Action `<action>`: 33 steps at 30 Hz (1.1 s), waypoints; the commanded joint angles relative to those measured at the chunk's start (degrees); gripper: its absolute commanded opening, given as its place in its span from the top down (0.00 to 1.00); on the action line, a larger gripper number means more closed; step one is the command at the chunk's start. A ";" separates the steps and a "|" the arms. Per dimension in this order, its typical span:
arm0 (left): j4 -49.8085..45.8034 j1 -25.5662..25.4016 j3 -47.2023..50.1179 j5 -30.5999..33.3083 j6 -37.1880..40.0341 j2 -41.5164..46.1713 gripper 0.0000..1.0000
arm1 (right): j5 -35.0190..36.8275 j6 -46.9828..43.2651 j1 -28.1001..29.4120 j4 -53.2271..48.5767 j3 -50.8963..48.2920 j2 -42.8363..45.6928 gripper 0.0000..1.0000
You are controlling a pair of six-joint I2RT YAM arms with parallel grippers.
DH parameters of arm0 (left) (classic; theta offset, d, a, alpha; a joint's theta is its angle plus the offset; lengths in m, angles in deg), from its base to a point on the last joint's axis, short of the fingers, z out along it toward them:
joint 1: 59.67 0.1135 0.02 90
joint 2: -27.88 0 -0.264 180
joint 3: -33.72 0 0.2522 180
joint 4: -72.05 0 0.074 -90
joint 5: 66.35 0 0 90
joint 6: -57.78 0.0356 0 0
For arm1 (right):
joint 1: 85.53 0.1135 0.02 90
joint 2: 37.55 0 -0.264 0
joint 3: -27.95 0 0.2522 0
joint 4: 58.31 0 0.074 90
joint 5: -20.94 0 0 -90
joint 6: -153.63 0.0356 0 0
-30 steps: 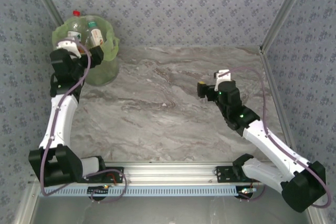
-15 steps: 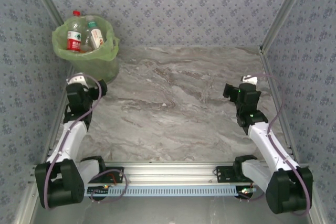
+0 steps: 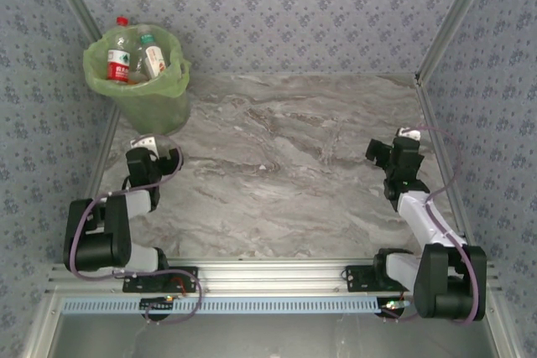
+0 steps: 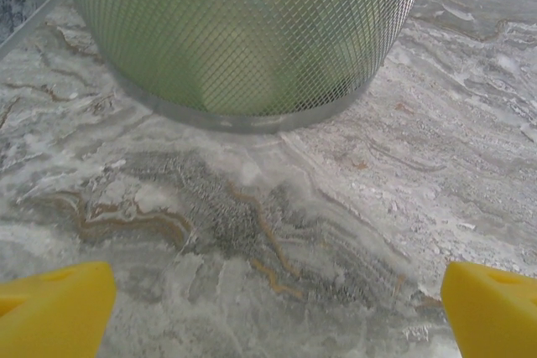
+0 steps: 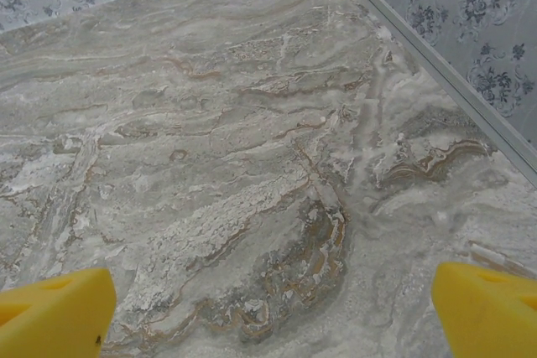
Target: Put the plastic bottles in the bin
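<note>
Two plastic bottles [image 3: 119,61] stand caps-up inside the bin [image 3: 158,111] at the far-left corner, likely why the left gripper [image 4: 277,312] and right gripper [image 5: 273,316] hang low over the table [image 3: 277,169], jaws wide and empty.

Bottles [image 3: 126,58] in bin [image 3: 159,106], table [image 3: 285,165] far-left corner

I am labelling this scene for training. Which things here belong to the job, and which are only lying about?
Job:
- the bin
- plastic bottles visible inside it

Not job:
- the marble table
- the patterned walls
- the metal rail at the near edge
</note>
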 commanded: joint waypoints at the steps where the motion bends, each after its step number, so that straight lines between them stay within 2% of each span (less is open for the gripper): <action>1: 13.13 -0.25 2.16 -1.59 1.76 -2.87 0.01 | -1.17 -2.43 -0.83 3.70 -1.01 -1.02 0.01; 3: 17.07 -0.78 2.86 1.30 1.26 -5.86 0.01 | -2.18 -3.76 -1.13 5.64 -1.84 -1.53 0.01; 4: 16.05 -1.78 2.31 2.74 1.87 -6.59 0.01 | -2.00 -4.64 -1.23 8.22 -2.99 -1.63 0.01; 5: 11.43 -2.67 0.58 5.81 2.00 -5.81 0.01 | -1.53 -5.17 -1.27 11.05 -4.56 -1.69 0.01; 7: 11.21 -6.07 -0.37 13.88 3.53 -6.50 0.01 | -2.16 -5.27 -2.25 16.10 -7.10 -2.14 0.01; 9: 12.34 -6.96 0.07 18.20 2.73 -6.43 0.01 | -3.81 -4.79 -3.07 18.87 -8.35 -3.09 0.01; 16: 11.30 -6.87 -0.17 18.56 2.28 -6.09 0.01 | -4.57 -6.82 -2.87 32.26 -9.75 -12.01 0.01; 18: 11.29 -6.84 -0.17 18.50 2.27 -6.11 0.01 | -6.36 -6.88 -2.96 32.62 -8.89 -14.11 0.01; 22: 11.33 -6.85 -0.17 18.50 2.30 -6.09 0.01 | -6.23 -11.51 0.80 45.61 -13.40 -18.72 0.01; 25: 11.29 -6.86 -0.17 18.45 2.23 -6.11 0.01 | -3.25 -13.71 3.40 51.71 -14.77 -22.76 0.01; 26: 11.33 -6.86 -0.16 18.41 2.27 -6.11 0.01 | -1.35 -14.11 4.22 52.34 -14.30 -24.05 0.01; 29: 11.33 -6.85 -0.17 18.50 2.23 -6.10 0.01 | 3.91 -11.79 4.45 41.33 -8.08 -24.31 0.02; 33: 11.35 -6.88 -0.14 18.43 2.39 -6.13 0.01 | 2.13 -11.08 3.12 40.65 -8.29 -23.90 0.01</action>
